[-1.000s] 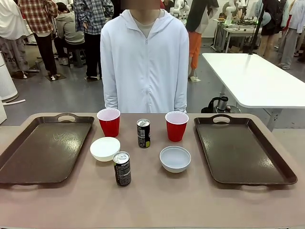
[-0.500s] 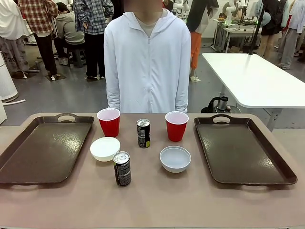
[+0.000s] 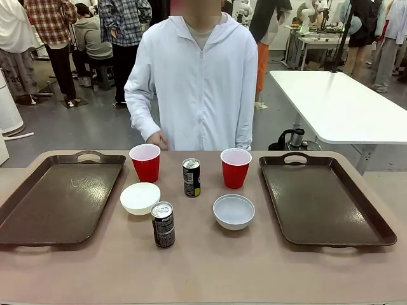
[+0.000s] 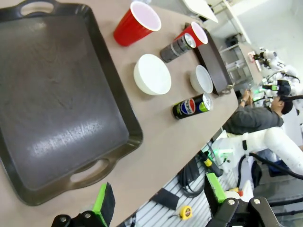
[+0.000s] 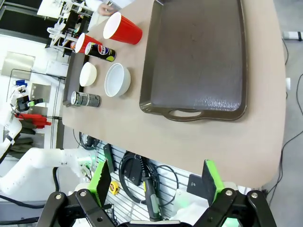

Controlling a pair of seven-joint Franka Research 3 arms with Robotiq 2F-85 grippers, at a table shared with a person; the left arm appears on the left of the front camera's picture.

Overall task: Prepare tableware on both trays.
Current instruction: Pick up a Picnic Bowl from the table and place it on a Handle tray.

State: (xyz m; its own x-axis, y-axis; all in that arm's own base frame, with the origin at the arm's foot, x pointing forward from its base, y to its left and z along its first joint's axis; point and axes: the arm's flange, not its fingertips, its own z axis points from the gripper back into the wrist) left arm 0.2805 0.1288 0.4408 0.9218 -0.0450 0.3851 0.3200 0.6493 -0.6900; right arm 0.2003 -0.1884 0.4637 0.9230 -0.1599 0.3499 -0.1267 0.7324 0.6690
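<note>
Red plastic cups (image 3: 145, 164), round white bowls (image 3: 140, 198) and slim dark cans (image 3: 191, 178) stand between the dark brown plastic trays (image 3: 38, 210), ahead of both wide-open, empty jaws.

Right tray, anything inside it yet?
Nothing lies in the right tray; its whole floor shows bare, with nothing covering it. The greyish bowl sits on the table beside it.

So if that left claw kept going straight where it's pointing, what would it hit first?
Probably the bare table, just beside the rim of the left tray. Nothing stands in between. The left gripper is open, and depth is hard to judge here.
</note>
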